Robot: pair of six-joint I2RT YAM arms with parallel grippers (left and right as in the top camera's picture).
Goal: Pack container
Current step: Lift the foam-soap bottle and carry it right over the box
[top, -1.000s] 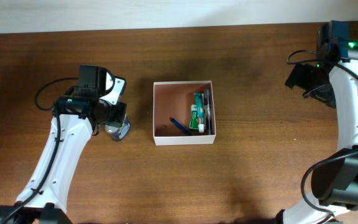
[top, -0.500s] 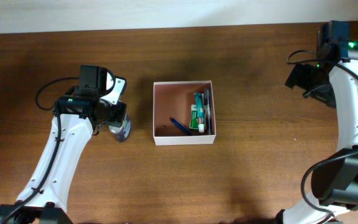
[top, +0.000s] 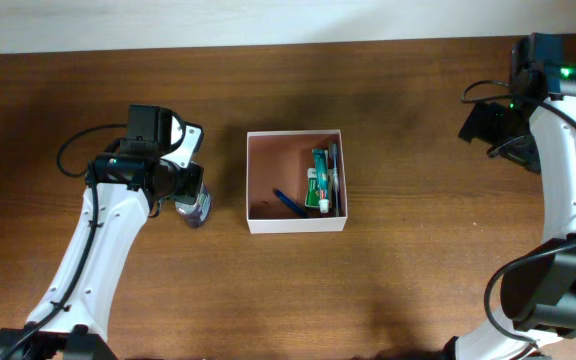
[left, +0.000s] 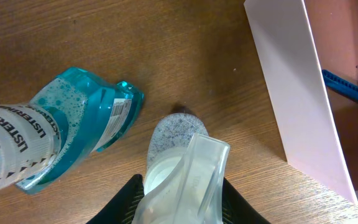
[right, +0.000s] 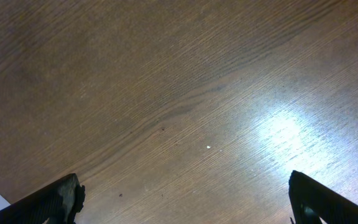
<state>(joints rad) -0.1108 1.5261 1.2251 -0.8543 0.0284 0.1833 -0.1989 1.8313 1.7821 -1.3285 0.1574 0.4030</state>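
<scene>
1. Overhead view: the container [top: 296,226], a shallow white box with a reddish-brown inside, sits at the middle of the frame on the brown tabletop [top: 408,280].
2. Inside it, a green-and-white toothpaste tube [top: 319,180] lies along the right half. A slim blue item [top: 288,202] rests toward the lower left of the container floor.
3. The left end effector [top: 190,198] is just left of the container and apart from its wall.
4. Left wrist view: the left end effector [left: 182,202] is clamped on a small clear bottle [left: 176,134] with speckled grey contents. The bottle's far end is down at the tabletop.
5. A teal mouthwash bottle [left: 73,124] stands upright just beside the small clear bottle, in the left of that frame.
6. The container's white wall [left: 297,93] fills the right of that frame, clear of both bottles.
7. Right wrist view: the right end effector [right: 185,199] is spread wide over bare wood, with nothing between its tips.
8. Overhead, that arm sits at the upper right, well apart from the container.
</scene>
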